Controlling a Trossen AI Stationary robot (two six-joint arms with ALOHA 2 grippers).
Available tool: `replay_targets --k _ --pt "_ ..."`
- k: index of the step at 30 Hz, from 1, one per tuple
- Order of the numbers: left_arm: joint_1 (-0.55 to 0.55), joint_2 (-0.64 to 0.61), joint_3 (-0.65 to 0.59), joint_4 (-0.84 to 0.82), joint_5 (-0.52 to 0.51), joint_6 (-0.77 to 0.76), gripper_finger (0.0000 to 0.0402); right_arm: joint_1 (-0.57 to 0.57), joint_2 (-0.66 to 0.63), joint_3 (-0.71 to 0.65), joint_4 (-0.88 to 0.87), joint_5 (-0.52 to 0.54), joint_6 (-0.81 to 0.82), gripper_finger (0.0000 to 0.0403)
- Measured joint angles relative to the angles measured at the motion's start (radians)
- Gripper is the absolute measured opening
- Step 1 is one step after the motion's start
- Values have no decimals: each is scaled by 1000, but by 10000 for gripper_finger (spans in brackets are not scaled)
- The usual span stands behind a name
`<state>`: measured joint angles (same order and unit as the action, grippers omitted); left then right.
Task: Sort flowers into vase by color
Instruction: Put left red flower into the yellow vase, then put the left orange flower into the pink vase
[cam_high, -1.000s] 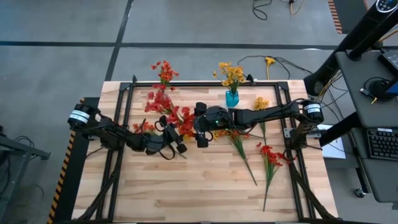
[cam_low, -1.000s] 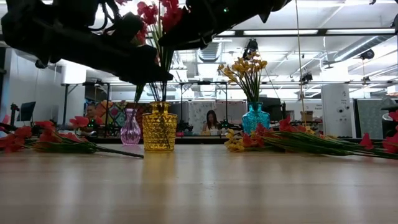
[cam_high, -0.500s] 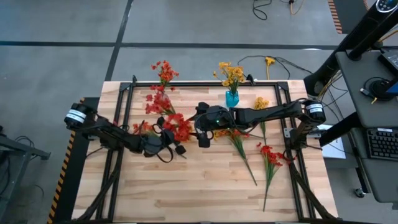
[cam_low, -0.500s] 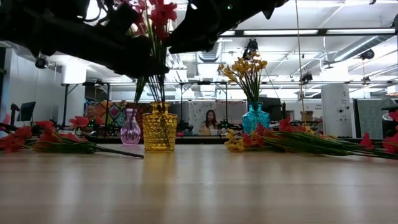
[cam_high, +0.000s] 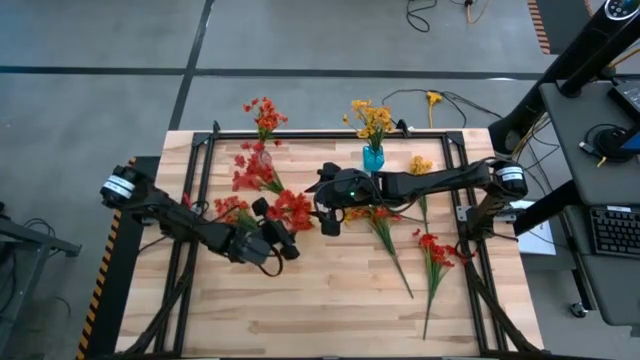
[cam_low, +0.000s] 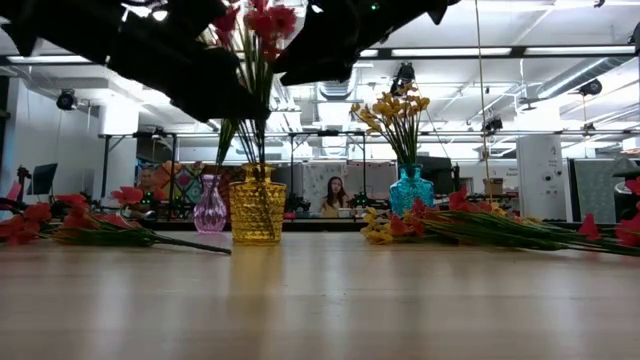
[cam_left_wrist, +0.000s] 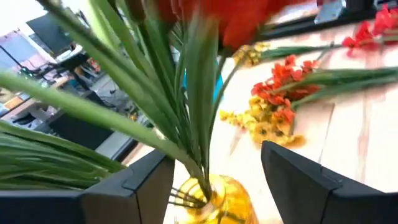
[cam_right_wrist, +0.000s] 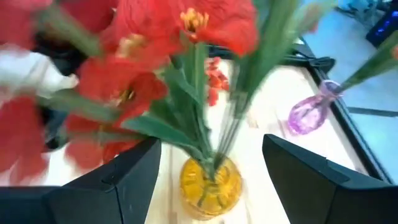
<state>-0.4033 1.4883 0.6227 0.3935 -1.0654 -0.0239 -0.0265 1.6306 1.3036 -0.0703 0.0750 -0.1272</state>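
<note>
A yellow glass vase (cam_low: 256, 210) stands on its base mid-table and holds red flowers (cam_high: 294, 208) by their green stems (cam_left_wrist: 186, 118). My left gripper (cam_high: 284, 240) is open on the near side of this vase, its fingers apart on either side of the stems in the left wrist view (cam_left_wrist: 214, 155). My right gripper (cam_high: 325, 218) is open just to the right of the red blossoms, and the vase (cam_right_wrist: 210, 183) shows between its spread fingers. A blue vase (cam_high: 373, 157) holds yellow flowers (cam_high: 372, 118). A pink vase (cam_low: 210, 210) holds a red sprig (cam_high: 264, 115).
Loose sprigs lie flat on the wooden table (cam_high: 320, 300): a red and yellow bunch (cam_high: 385, 225) right of centre, red ones (cam_high: 436, 250) near the right edge, a yellow one (cam_high: 420, 166) behind them, red ones (cam_high: 228, 206) at the left. A black frame (cam_high: 200, 150) rims the table.
My left gripper has drawn back from the yellow vase toward the table's near edge, rising a little. The red blossoms in that vase have swung slightly toward the near edge, while the vase has stayed in place.
</note>
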Motion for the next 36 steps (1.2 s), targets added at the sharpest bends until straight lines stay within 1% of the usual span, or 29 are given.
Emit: replay_targets --k 7,15,20,23,27,31,34,36 --pt "-13 -44 88 -358 -39 -153 222 0 -42 0 -33 9 12 274" --pt "-43 -88 136 -592 -34 -229 222 0 -81 1 -108 32 26 274" --pt "-83 -124 181 -695 38 -254 222 0 -116 1 -175 44 39 274" --pt "-108 -133 215 -809 85 -303 222 0 -142 1 -231 68 60 274" --pt "-149 -136 275 -1013 139 -441 222 0 -177 1 -339 107 109 274" --pt "-201 -135 332 -1188 229 -597 222 0 -202 1 -485 119 186 274" --pt "-247 -135 364 -1248 290 -692 222 0 -209 1 -605 119 269 274" --pt "-283 -132 378 -1248 312 -728 222 2 -210 1 -702 115 336 274"
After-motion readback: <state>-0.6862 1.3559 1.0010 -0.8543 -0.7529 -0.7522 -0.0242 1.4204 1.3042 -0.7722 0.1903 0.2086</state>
